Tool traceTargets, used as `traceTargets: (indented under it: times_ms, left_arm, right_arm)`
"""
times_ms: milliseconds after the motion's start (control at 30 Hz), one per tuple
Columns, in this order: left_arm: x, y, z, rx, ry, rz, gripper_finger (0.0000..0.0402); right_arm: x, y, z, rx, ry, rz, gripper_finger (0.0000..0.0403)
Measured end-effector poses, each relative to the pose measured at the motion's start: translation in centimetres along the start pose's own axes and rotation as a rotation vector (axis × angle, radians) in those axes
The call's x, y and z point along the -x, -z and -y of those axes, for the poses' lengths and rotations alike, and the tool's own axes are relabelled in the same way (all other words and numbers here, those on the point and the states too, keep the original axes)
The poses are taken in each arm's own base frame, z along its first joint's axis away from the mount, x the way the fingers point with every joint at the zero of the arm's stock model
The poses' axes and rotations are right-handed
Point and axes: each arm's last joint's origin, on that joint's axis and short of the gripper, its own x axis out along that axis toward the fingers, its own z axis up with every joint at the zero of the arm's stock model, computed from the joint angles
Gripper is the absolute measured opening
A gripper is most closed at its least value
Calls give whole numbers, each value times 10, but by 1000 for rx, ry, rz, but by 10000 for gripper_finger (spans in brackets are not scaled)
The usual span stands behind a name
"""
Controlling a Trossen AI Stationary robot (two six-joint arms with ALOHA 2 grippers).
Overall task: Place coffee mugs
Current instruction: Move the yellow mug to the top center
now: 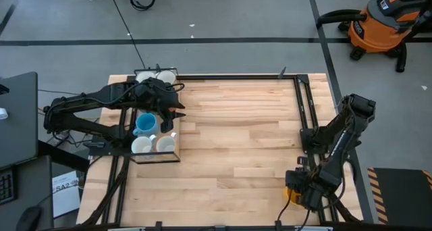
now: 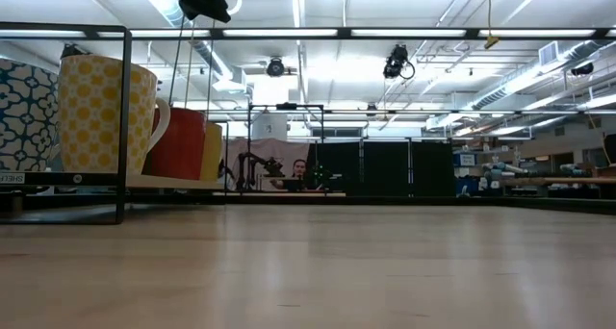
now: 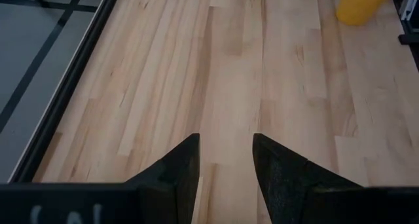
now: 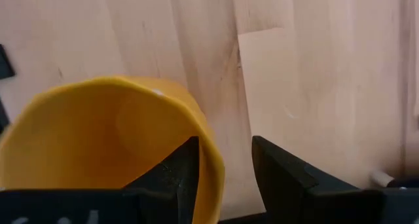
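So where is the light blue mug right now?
In the high view the light blue mug sits in the rack at the table's left side, just behind two white mugs, with the left end effector hovering beside it.

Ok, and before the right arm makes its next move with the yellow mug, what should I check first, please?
1. Left gripper open and empty: ok.
2. Right gripper closed on the yellow mug: not ok; the rim sits between open fingers.
3. Free place in the rack: cannot tell; the left arm covers part.
4. Table between mug and rack unobstructed: ok.
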Motion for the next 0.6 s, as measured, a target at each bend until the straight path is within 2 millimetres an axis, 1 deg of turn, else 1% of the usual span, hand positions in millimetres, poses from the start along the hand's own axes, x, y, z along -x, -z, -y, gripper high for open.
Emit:
traceTargets:
  times_ms: [100,200,333,433,600]
  left_arm:
    - [0,0,0,0,0,0,148]
    - [0,0,0,-1,-2,0,148]
    - [0,0,0,-1,-3,0,148]
    - [0,0,0,-4,-3,0,148]
    - [0,0,0,-7,-4,0,148]
  right_arm:
    - [-6,0,3,-8,6,-6,146]
    - [-8,-3,4,-25,9,-17,145]
    - [-9,-11,7,-80,10,-28,129]
    - [-10,-17,10,-113,12,-30,104]
    - [-11,-28,14,-168,4,-33,40]
